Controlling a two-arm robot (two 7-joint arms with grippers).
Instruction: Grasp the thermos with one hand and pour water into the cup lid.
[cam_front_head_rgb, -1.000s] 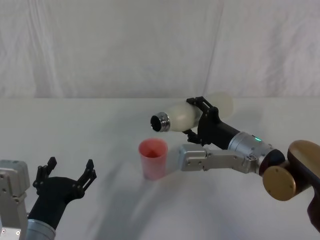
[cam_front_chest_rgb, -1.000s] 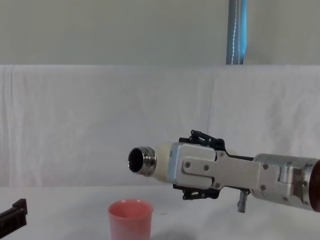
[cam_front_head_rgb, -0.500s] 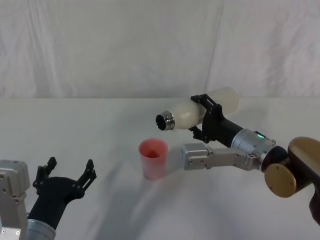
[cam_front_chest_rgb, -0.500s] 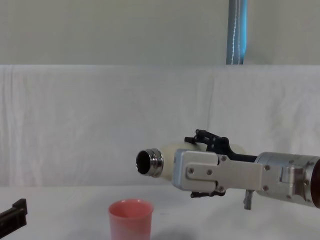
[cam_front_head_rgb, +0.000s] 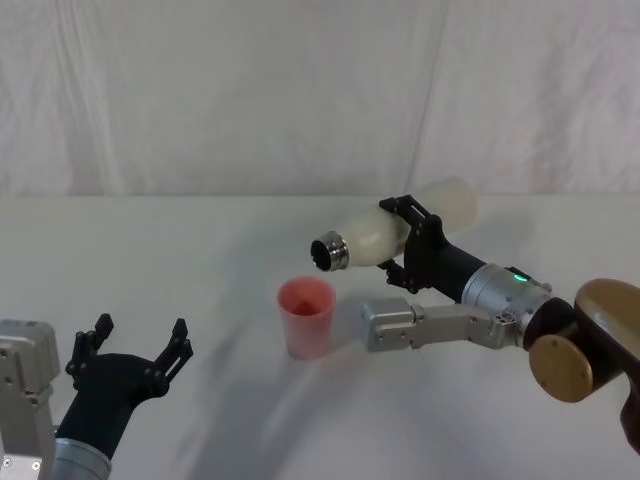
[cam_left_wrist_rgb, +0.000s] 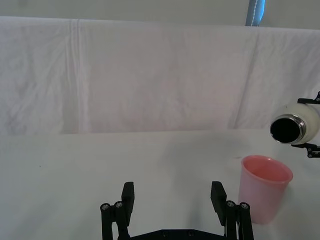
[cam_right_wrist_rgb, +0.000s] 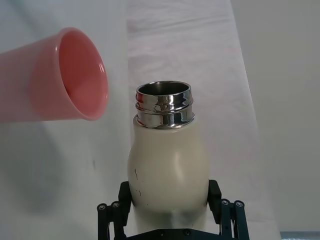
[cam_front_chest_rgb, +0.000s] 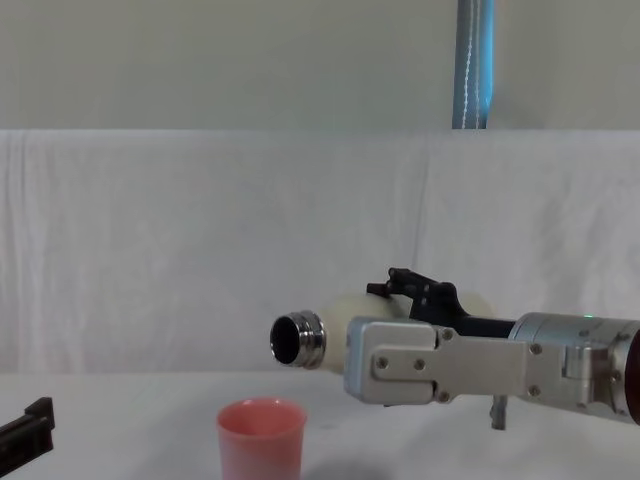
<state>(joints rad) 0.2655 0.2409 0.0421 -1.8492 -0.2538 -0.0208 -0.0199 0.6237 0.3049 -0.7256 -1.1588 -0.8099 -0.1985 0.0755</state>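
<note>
Clamped around the body of the thermos (cam_front_head_rgb: 385, 230), the right claw (cam_front_head_rgb: 412, 243) is held above the table (cam_front_head_rgb: 200, 260) with the steel neck tipped sideways just above the upright cup lid (cam_front_head_rgb: 306, 316), while the left claw (cam_front_head_rgb: 135, 350) is parked near the robot, fingers spread apart.

A staged robot test area is suggested by a white cloth-draped table (cam_front_head_rgb: 200, 330) and white fabric backdrop (cam_front_head_rgb: 250, 90).
</note>
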